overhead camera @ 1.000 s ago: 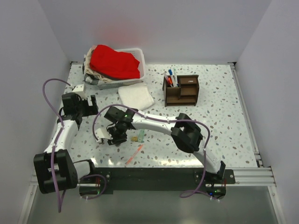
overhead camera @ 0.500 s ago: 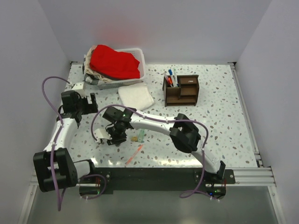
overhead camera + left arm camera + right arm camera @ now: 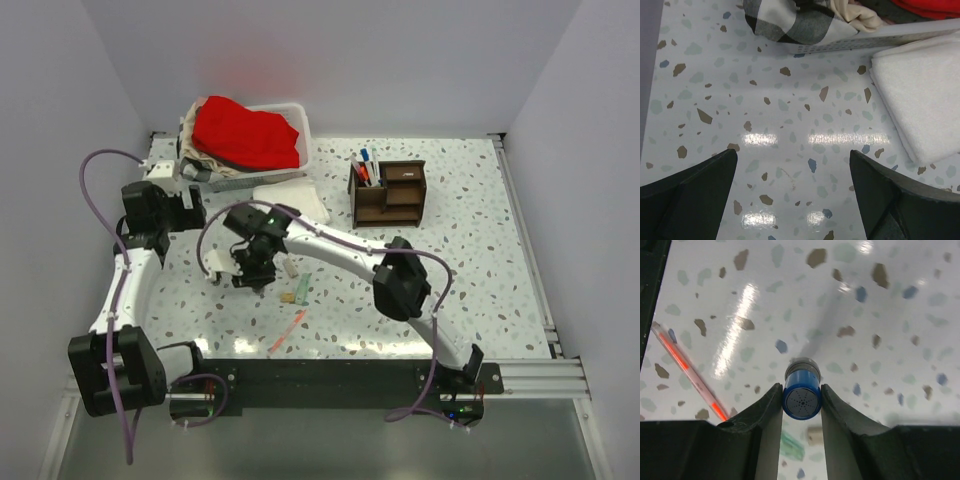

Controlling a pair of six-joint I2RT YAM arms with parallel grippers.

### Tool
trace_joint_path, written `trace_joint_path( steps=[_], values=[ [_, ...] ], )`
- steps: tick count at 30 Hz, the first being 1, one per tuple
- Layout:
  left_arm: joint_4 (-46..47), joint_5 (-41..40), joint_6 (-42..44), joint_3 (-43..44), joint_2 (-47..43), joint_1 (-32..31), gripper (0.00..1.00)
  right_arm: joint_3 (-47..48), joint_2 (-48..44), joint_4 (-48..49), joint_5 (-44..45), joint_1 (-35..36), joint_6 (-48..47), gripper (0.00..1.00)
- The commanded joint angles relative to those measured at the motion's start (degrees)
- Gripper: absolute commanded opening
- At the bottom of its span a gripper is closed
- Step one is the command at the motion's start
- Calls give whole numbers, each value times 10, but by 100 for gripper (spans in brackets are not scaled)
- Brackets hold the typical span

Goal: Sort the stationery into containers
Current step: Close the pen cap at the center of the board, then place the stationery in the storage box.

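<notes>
Left of table (image 3: 480,250) centre, R pincer (image 3: 801,390) clamped on tiny blue bottle (image 3: 801,401) by sides: light, rigid, slick, round, may twist. Organizer (image 3: 388,195) at 2 o'clock. L pincer (image 3: 795,200) apart, empty.

Blue bottle (image 3: 801,396) clamped in right pincer (image 3: 801,405); pink-red pen (image 3: 287,331), green block (image 3: 301,291) lie flat; brown organizer (image 3: 388,192) upright, pens (image 3: 366,168) in left slot.

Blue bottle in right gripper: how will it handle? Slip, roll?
The blue bottle is round and smooth-looking, pinched across curved sides by the right gripper, so it may swivel or slip. Small, so probably light. Laid sideways, it would likely roll on the glossy table.
</notes>
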Motion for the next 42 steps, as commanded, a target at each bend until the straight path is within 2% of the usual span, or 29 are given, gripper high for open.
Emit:
trace_joint_path(
  steps=[1,4,6,9,13,21,27,42],
  values=[
    [2,26,30,48,-11,-2,99,119,-109,-95,25,-58,10,0],
    [2,40,29,59,-3,-1,99,126,-145,-113,42,-87,2,0],
    [5,48,25,61,0,-2,99,83,-185,-110,61,-106,-7,0],
    [5,62,16,71,12,-1,98,2,-225,-66,72,-173,11,0],
    [3,79,15,88,27,-1,97,2,-220,-44,29,-329,100,0],
    [5,87,15,96,57,-2,96,-58,-243,-12,21,-461,151,0],
    [7,97,-2,96,72,-2,95,-117,-254,20,18,-512,175,0],
    [8,101,-6,98,85,-5,95,-165,-230,60,80,-529,157,0]
  ],
)
